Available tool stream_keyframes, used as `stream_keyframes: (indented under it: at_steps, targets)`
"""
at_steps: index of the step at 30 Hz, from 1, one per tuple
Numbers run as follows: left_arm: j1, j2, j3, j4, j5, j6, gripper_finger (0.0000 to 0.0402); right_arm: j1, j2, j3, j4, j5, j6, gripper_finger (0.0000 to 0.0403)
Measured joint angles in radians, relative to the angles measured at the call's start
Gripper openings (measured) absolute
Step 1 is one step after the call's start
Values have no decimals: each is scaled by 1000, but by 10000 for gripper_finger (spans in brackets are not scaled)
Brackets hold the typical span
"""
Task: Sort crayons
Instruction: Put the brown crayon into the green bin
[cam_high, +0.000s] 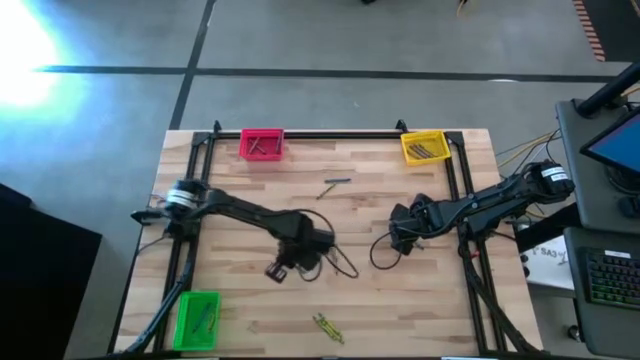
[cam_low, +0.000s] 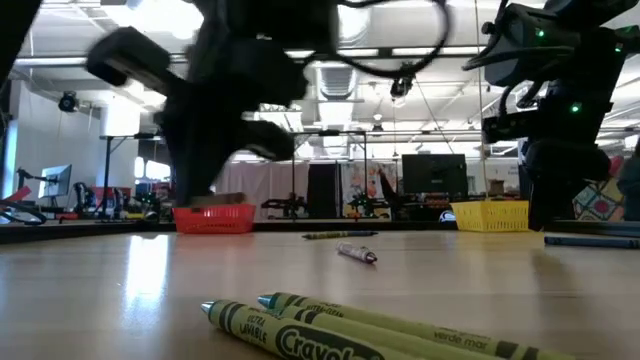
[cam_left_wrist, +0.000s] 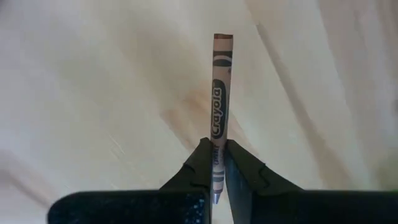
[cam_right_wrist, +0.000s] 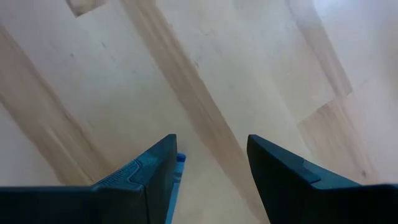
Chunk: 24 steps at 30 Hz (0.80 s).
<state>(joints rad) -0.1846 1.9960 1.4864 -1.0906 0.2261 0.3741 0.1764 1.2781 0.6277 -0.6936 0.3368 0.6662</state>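
Near the middle of the table, the left gripper (cam_left_wrist: 219, 163) is clenched on a brownish crayon (cam_left_wrist: 219, 106), its two dark fingers (cam_left_wrist: 200, 163) pinching the wrapper near one end while the rest of the stick juts out over the pale wood. Across from it, right of centre, the right gripper (cam_right_wrist: 211, 163) hovers with its fingers part open and nothing between them; a bit of blue shows beside one finger (cam_right_wrist: 155, 168), too cut off to identify. On the butcher-block table (cam_high: 230, 290) lie loose crayons: a grey one (cam_high: 335, 184) between the far bins and two olive-green ones (cam_high: 326, 326) near the front edge, which the low view shows side by side and touching. A pink bin (cam_high: 262, 145) and a yellow bin (cam_high: 424, 148) stand at the far edge, a green bin (cam_high: 197, 319) at the front left corner, each with a few crayons inside, their colours hard to make out. Beyond the table the low view takes in a large lit room with desks and monitors. In that view the left arm is a dark blur, and its fingers are blurred too.
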Motion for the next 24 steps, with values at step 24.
stream_keyframes:
  at_steps: [24]
  targets:
    - [-620,-741,-670,343,181,-1876,0,-23,0,9,211,3,-120,189]
